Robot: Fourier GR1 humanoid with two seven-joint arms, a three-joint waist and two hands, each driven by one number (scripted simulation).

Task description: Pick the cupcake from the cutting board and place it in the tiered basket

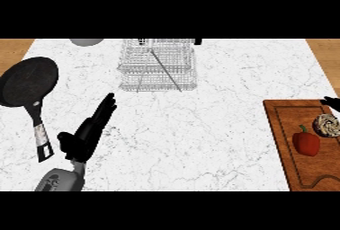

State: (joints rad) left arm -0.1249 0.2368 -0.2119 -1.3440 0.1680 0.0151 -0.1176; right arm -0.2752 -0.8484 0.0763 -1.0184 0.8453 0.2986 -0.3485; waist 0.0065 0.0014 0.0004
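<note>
The cupcake, pale with dark swirls, lies on the wooden cutting board at the right edge of the head view, next to a red bell pepper. The wire tiered basket stands at the far middle of the marble counter. My left hand rests open at the lower left with straight fingers pointing away from me, holding nothing. Of my right hand only dark fingertips show at the right edge, just beyond the cupcake and apart from it.
A black frying pan lies at the far left, its handle running toward me beside my left hand. A grey bowl peeks in at the far edge. Wood floor shows past the counter's left and right ends.
</note>
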